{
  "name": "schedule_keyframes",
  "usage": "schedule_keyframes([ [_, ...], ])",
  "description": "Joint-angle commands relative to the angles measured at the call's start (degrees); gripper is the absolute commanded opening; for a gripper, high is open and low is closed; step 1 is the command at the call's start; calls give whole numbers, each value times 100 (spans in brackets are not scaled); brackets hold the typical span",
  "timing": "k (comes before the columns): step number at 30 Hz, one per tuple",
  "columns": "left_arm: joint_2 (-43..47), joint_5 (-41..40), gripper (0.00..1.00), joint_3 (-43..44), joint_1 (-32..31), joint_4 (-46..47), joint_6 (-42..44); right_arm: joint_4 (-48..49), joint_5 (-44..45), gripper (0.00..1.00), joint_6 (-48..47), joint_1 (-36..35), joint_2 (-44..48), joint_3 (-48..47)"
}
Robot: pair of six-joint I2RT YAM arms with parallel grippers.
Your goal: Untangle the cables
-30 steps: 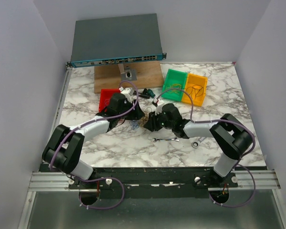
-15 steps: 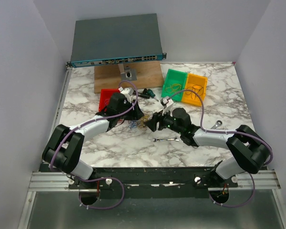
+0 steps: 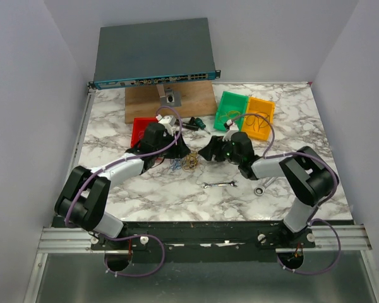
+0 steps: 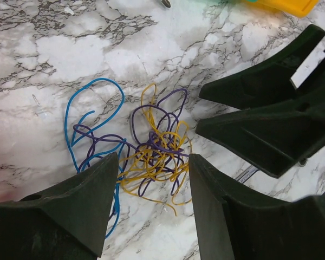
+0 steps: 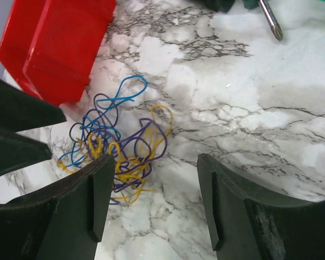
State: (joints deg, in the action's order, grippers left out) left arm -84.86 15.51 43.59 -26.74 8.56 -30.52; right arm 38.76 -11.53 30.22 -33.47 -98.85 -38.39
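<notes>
The cables (image 3: 184, 165) are a small tangle of blue, yellow-orange and dark purple wire loops lying on the marble table (image 3: 303, 145). My left gripper (image 3: 179, 153) is at the tangle's left, open and empty. In the left wrist view its fingertips straddle the near edge of the cables (image 4: 151, 146), with the gripper (image 4: 154, 162) raised above the table. My right gripper (image 3: 208, 151) is at the tangle's right, open and empty. In the right wrist view the cables (image 5: 119, 146) lie ahead of the gripper (image 5: 154, 162), by its left finger (image 5: 92, 189).
A red bin (image 3: 141, 129) stands left of the tangle. Green (image 3: 231, 111) and orange (image 3: 259, 117) bins stand at the back right. A silver wrench (image 3: 220, 185) lies in front, another (image 3: 264, 187) to its right. A screwdriver (image 3: 193, 123), wooden board (image 3: 170, 101) and network switch (image 3: 155, 53) are behind.
My right gripper has drawn back from over the tangle toward the back, and its arm has swung. The left gripper and the cables have barely moved.
</notes>
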Motion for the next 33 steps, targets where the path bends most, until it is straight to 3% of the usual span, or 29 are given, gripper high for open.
schedule_keyframes([
  [1,19,11,57,-2,55,62,-74,432,-855,68,448,127,-522,-316],
  [6,-298,-15,57,270,77,-293,-59,123,-1309,57,431,124,-1020,-760],
  [10,-557,52,60,461,117,-446,-77,215,-1223,29,337,113,-812,-621],
  [14,-701,-62,63,557,132,-664,-59,300,-901,8,219,114,-398,-333],
  [20,-790,-237,63,668,160,-846,-81,369,-573,1,136,113,33,-17],
  [28,-13,-705,63,186,155,-553,63,471,-41,1,6,113,665,364],
  [33,-139,-724,66,261,160,-677,99,632,262,1,-85,115,1288,793],
])
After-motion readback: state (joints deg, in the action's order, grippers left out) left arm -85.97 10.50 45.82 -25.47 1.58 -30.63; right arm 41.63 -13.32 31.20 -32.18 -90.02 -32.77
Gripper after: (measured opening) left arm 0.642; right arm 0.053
